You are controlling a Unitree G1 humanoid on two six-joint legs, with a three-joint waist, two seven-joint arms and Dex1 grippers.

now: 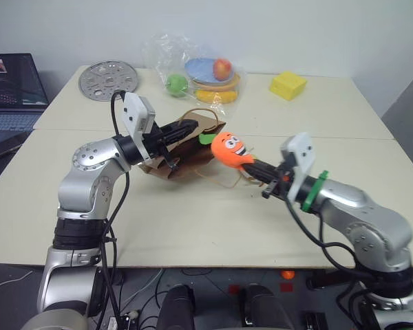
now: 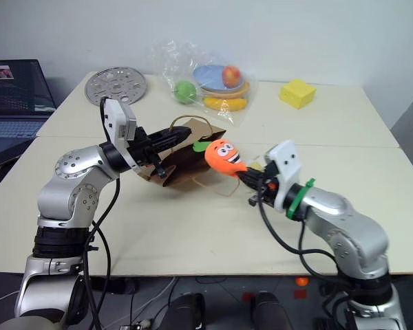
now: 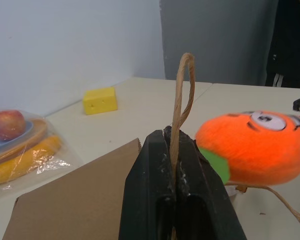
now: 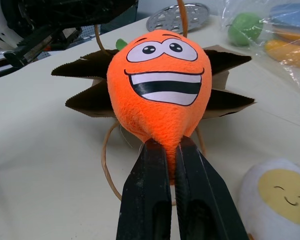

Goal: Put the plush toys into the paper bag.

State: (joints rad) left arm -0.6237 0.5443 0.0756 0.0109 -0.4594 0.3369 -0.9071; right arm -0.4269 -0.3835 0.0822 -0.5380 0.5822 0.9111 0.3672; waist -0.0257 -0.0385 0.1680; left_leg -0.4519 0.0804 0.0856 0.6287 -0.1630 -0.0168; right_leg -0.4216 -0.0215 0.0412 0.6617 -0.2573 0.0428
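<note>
The brown paper bag [image 1: 189, 163] lies on its side in the middle of the table, its dark mouth [image 4: 87, 97] facing my right arm. My left gripper [image 3: 172, 137] is shut on the bag's cord handle [image 3: 182, 85] and holds the upper edge of the mouth raised. My right gripper [image 4: 171, 150] is shut on the pointed end of the orange carrot plush [image 1: 228, 149] and holds it above the table, just in front of the bag's mouth. Beside the right gripper, the white egg plush [image 4: 277, 195] with a yellow patch rests on the table.
At the back of the table stand a clear plastic bag [image 1: 199, 72] of shiny fruit, a yellow block [image 1: 288, 84] and a round metal plate [image 1: 107, 79]. A laptop [image 1: 10, 89] sits off the table's left side. A loose cord handle [image 4: 107, 165] lies under the carrot.
</note>
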